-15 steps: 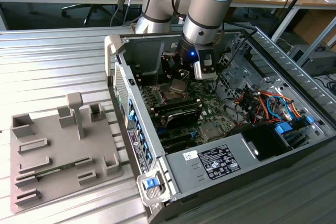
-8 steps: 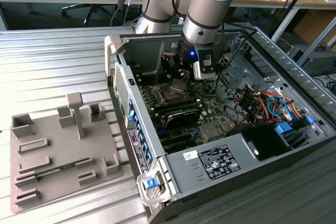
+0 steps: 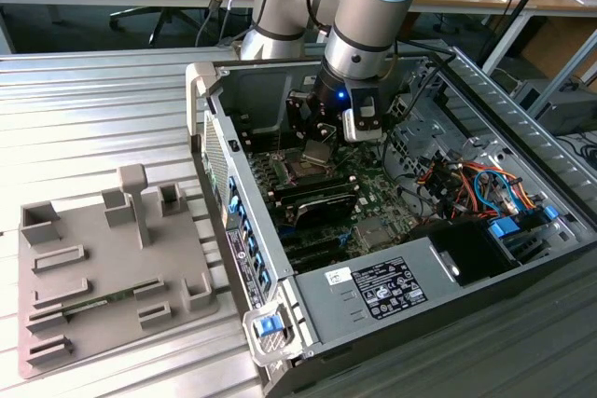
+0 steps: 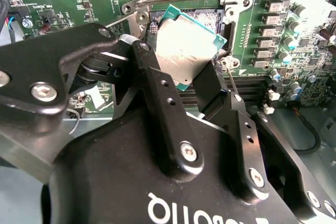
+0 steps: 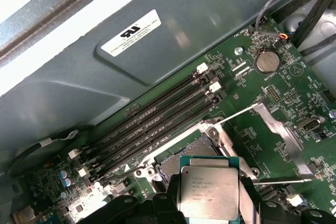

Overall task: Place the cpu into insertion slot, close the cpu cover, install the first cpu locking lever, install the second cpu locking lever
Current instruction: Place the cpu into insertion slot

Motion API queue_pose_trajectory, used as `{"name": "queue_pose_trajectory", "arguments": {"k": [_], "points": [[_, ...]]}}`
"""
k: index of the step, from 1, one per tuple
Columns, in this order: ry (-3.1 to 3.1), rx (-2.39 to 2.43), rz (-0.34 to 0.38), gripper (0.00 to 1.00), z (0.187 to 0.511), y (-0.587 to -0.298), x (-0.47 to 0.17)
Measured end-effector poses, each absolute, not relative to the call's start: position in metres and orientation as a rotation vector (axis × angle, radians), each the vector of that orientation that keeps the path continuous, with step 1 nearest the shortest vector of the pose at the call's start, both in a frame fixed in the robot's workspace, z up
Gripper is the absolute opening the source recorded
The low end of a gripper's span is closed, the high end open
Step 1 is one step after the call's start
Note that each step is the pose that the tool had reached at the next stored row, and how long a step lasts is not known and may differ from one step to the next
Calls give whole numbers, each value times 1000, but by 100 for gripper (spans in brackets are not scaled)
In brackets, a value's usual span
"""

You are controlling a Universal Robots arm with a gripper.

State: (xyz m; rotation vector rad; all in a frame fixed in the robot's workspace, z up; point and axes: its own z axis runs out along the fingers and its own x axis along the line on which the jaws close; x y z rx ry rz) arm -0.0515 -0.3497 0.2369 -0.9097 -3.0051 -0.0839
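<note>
Cpu [image 4: 186, 45] held in the pincer [image 4: 181, 64] over the open computer case [image 3: 522, 118]. One cpu, metal face outward, is grasped by two opposite edges. The two fingers [image 4: 157, 85] are clenched on it, parted no wider than the chip. In the second wrist view the chip sits tilted above the insertion slot [image 4: 210, 19], not seated. In the exterior view the slot lies just at 7 o'clock from the chip.

One cpu cover [image 5: 283, 135] stands swung open beside the socket. Two locking levers [image 5: 236, 116] are unlatched, their thin wires clear of the frame. Four long black memory slots [image 5: 152, 124] run alongside.

One grey fixture plate [image 3: 103, 267] lies on the ribbed desk [image 3: 93, 118], at 9 o'clock from the case in the exterior view.
</note>
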Motion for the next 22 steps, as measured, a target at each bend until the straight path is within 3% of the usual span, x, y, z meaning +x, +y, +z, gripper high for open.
{"name": "queue_pose_trajectory", "arguments": {"k": [22], "points": [[-2983, -983, -84, 53, 237, -350, -51]]}}
